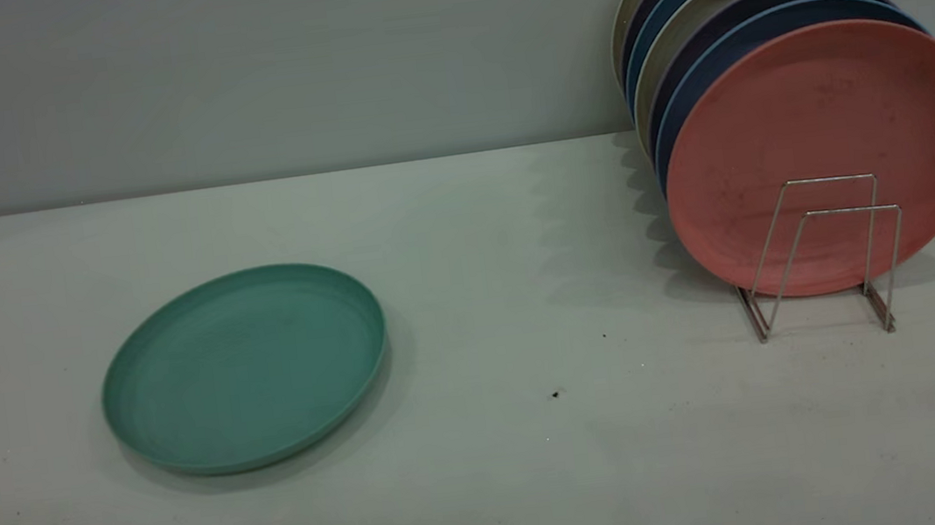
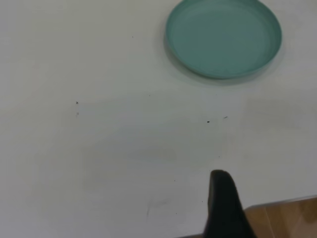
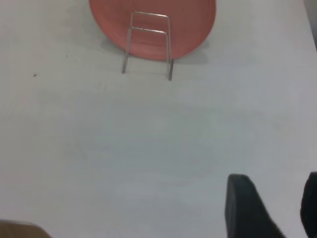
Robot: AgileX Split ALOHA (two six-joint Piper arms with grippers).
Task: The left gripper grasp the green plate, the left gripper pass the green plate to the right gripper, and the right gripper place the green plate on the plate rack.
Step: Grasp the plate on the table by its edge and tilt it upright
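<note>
The green plate (image 1: 243,367) lies flat on the table at the left; it also shows in the left wrist view (image 2: 224,37). The plate rack (image 1: 819,258) stands at the right, with its two front wire loops free; it also shows in the right wrist view (image 3: 147,44). Neither gripper shows in the exterior view. My left gripper (image 2: 271,183) hangs over the table's near edge, far from the plate, with one black finger (image 2: 223,203) in view and nothing beside it. My right gripper (image 3: 275,181) is open and empty, well short of the rack.
A salmon-pink plate (image 1: 823,134) stands upright in the rack, with several blue and beige plates (image 1: 721,13) behind it. The grey wall (image 1: 234,69) runs behind the table. The table's near edge and wooden floor (image 2: 287,218) show in the left wrist view.
</note>
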